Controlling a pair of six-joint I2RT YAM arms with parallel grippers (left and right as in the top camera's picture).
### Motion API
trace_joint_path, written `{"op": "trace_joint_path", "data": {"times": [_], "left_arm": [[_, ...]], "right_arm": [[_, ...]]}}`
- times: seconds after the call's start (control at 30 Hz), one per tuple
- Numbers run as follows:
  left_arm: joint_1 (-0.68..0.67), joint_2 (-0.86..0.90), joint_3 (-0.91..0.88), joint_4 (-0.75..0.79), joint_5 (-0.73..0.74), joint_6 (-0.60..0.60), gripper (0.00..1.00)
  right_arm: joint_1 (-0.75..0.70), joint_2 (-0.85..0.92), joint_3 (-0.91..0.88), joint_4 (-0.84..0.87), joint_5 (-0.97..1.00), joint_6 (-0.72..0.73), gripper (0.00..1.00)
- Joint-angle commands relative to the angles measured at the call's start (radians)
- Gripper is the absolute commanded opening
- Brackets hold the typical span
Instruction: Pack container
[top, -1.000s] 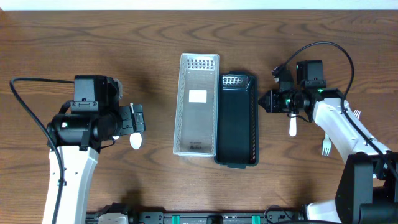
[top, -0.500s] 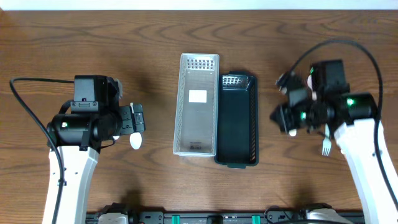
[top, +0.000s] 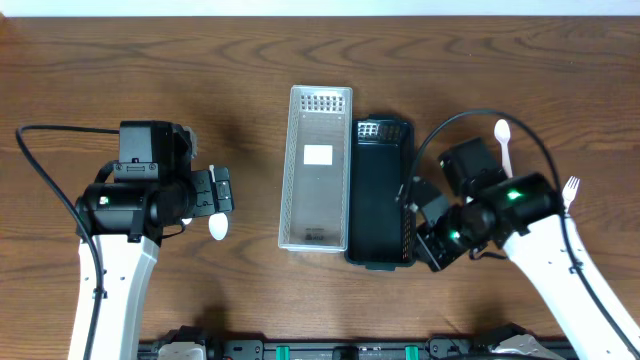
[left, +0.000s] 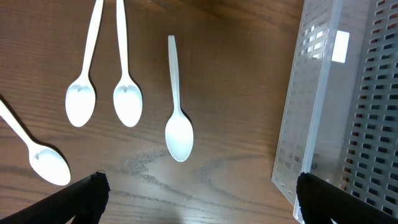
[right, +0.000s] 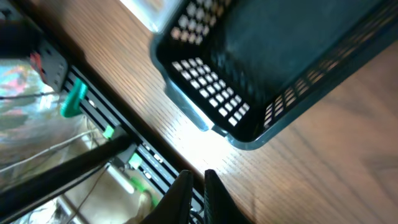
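Note:
A clear basket (top: 318, 232) and a black basket (top: 381, 202) stand side by side mid-table. My left gripper (top: 223, 190) is open and empty, to the left of the clear basket. In the left wrist view its fingers (left: 202, 199) span bare wood below several white spoons (left: 178, 127), with the clear basket (left: 329, 112) at the right. My right gripper (top: 431, 250) is shut and empty at the black basket's front right corner. In the right wrist view its fingers (right: 196, 190) hang over the table's front edge, below the black basket (right: 286, 56).
A white spoon (top: 503, 140) and a white fork (top: 571, 189) lie on the wood at the right. A spoon bowl (top: 217, 227) shows below the left gripper. A rail with green clamps (right: 74, 99) runs along the table's front edge.
My right arm swung from the back right down to the black basket's front corner. The spoon and fork on the right have not moved. The left arm has not moved.

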Motion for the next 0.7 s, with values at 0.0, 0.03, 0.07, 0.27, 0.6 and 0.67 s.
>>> {"op": "trace_joint_path", "data": {"times": [0.0, 0.03, 0.07, 0.27, 0.6, 0.67], "left_arm": [[-0.003, 0.003, 0.021, -0.003, -0.004, -0.001, 0.98], [-0.003, 0.003, 0.021, -0.003, -0.004, -0.001, 0.98], [-0.003, 0.003, 0.021, -0.003, -0.004, -0.001, 0.98], [-0.003, 0.003, 0.021, -0.002, -0.004, -0.001, 0.98], [-0.003, 0.003, 0.021, -0.003, -0.004, -0.001, 0.98], [-0.003, 0.003, 0.021, -0.003, -0.004, -0.001, 0.98]], "right_arm": [[0.026, -0.008, -0.086, 0.027, -0.013, 0.033, 0.06], [0.032, -0.008, -0.105, 0.04, -0.018, 0.034, 0.05], [0.039, -0.008, -0.124, 0.059, -0.036, 0.041, 0.04], [0.084, -0.008, -0.169, 0.117, -0.05, 0.113, 0.01], [0.146, 0.0, -0.238, 0.207, -0.048, 0.168, 0.02], [0.146, 0.002, -0.239, 0.227, -0.037, 0.168, 0.02]]}}
